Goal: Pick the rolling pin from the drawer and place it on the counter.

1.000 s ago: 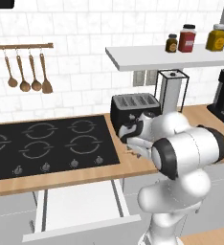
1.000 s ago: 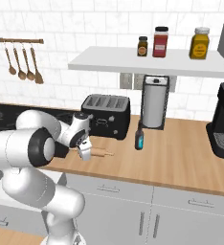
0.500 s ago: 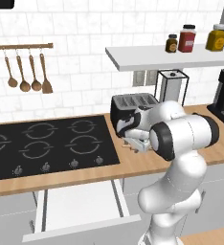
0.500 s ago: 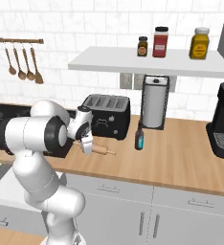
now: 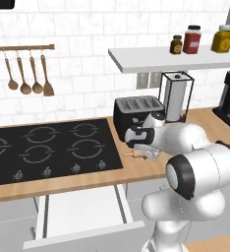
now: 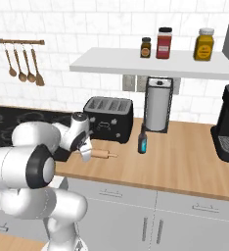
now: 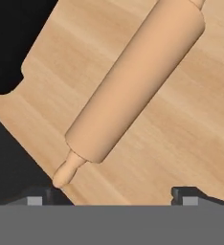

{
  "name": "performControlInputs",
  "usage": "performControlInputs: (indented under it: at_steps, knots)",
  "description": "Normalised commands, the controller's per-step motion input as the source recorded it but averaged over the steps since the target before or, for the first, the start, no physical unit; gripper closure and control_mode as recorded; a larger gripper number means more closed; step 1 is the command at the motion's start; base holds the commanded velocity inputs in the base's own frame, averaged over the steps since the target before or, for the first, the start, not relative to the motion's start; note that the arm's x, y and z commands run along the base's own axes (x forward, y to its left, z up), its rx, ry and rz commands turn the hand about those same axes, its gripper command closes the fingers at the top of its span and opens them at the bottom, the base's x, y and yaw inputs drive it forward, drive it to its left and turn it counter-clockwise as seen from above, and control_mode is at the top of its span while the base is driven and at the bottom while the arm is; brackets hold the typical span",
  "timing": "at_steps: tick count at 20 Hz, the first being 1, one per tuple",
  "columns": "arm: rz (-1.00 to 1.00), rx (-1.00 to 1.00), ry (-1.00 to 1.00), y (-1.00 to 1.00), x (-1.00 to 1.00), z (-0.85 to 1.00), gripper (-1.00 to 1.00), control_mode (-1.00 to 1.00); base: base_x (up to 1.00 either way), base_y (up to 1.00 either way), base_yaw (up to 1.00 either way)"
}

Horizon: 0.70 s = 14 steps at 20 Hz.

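One rolling pin point(image 6: 101, 154) is lying flat on the counter point(image 6: 185, 162), near its front edge just right of the cooktop point(image 5: 48, 147) and in front of the toaster point(image 6: 109, 117), while the gripper point(image 6: 85, 151) is hovering over its left end, fingertips point(image 7: 35, 196) spread wide and holding nothing. Its long axis is running roughly along the counter's front edge, knobs pointing toward cooktop and bottle point(image 6: 142, 140). I'd judge the job now is lifting straight up, not nudging it, since it could roll; the drawer point(image 5: 82, 216) is standing open below
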Motion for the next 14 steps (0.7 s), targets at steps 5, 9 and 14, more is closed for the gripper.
performControlInputs:
  at_steps: [5, 9, 14]
  knots:
    - [0.0, 0.0, -0.16, 0.0, -0.68, 0.77, -1.0, -1.0, 0.0, 0.0, 0.0]
    - [0.01, 0.0, -0.21, 0.0, -0.67, 0.78, -1.0, -1.0, 0.0, 0.0, 0.0]
    - [0.0, 0.0, -0.14, 0.0, -0.55, 0.54, -1.0, -1.0, 0.0, 0.0, 0.0]
